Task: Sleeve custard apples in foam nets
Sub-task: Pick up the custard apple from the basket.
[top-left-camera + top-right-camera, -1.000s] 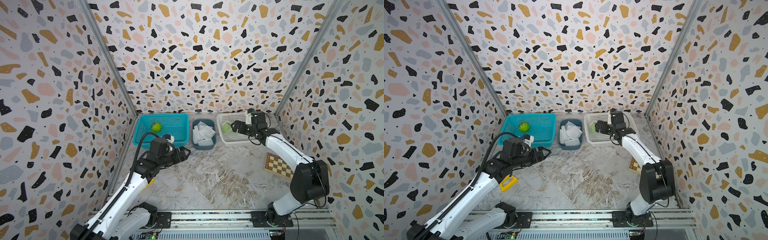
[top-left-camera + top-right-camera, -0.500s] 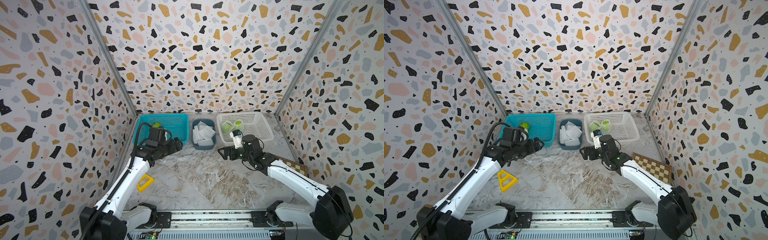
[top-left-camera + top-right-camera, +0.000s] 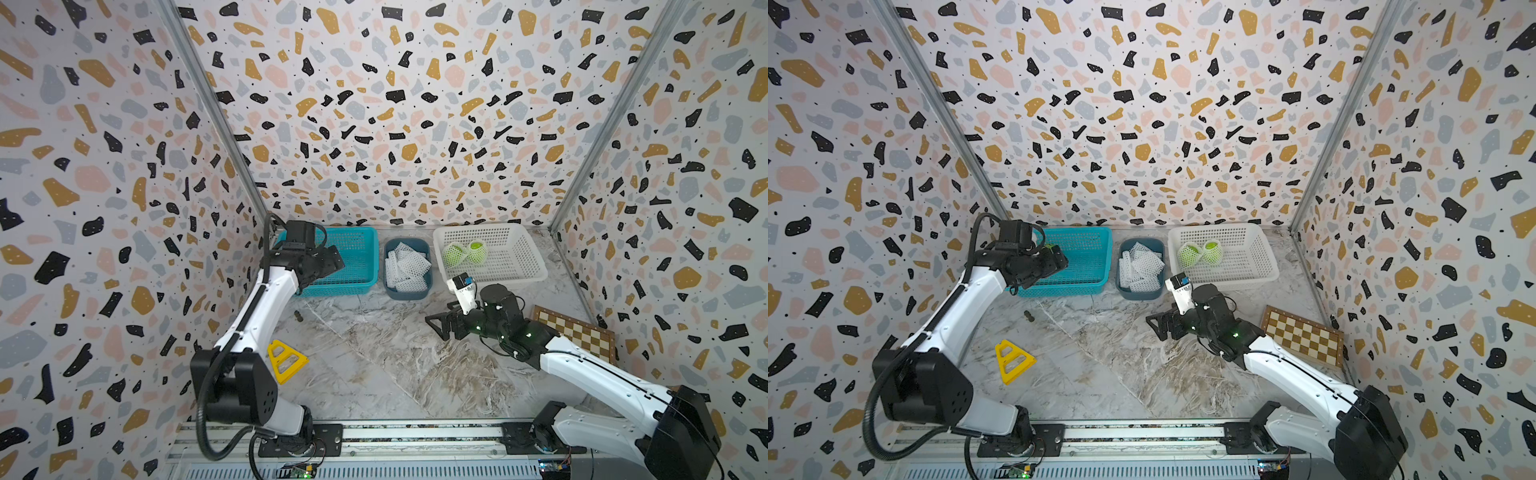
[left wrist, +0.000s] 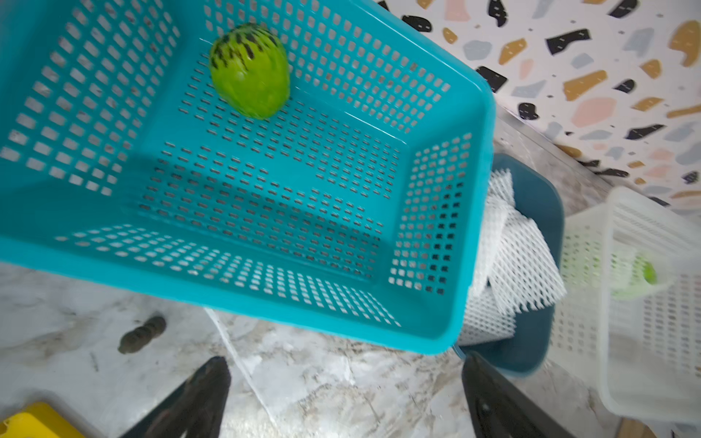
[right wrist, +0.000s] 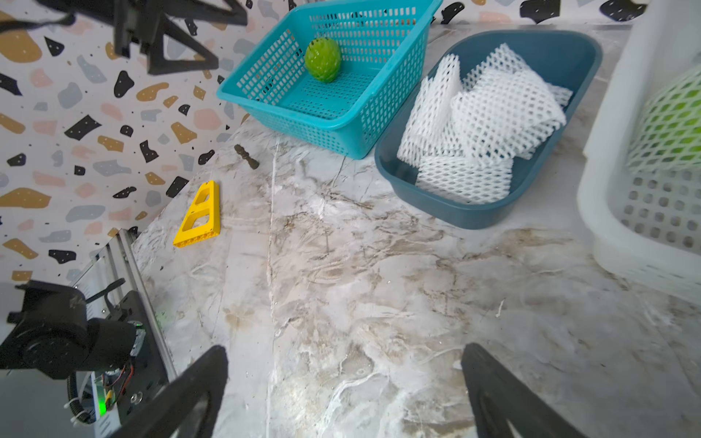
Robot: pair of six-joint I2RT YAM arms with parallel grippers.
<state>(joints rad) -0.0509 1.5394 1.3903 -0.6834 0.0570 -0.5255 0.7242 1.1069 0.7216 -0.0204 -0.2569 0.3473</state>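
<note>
One bare apple (image 4: 248, 72) is sitting in the teal basket (image 3: 349, 286), in its left part. Nets (image 3: 405, 266) are lying heaped in the tray (image 3: 407, 294) beside it, and two sleeved apples (image 3: 454, 254) are resting, touching, in the white basket (image 3: 519, 257). The left gripper (image 4: 345, 362) is hovering near the teal basket's front edge, jaws spread, empty. The right gripper (image 3: 434, 328) is hanging released over the table (image 3: 374, 365), whose middle is lying open. The left arm is nearly covering the bare apple in both top views; both wrist views are showing it whole.
</note>
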